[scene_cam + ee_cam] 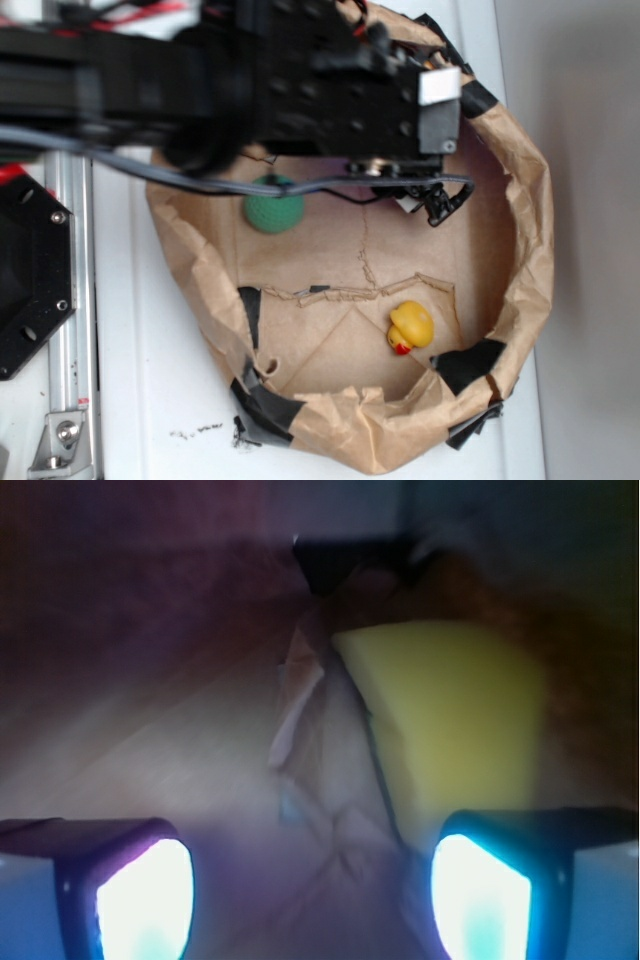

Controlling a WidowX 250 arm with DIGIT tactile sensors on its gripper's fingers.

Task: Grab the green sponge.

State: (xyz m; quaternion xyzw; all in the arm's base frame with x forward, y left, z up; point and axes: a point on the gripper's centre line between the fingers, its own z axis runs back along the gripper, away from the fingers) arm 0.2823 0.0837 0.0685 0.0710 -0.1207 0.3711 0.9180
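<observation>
Wrist view: end effector (312, 895) spread, sponge (455, 720) edge just beyond right finger (480, 895).

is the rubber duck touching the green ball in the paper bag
Apart. The exterior view shows the yellow rubber duck near the bag's lower right and the green ball at upper left, with bare brown paper between them.

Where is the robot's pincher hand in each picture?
Exterior: the gripper pokes out below the black arm, up and right of the middle, over the brown paper.
Wrist: the gripper is at the bottom, open, with its two glowing fingers near the bottom corners.
Shared landmark: the creased brown paper under it.
</observation>
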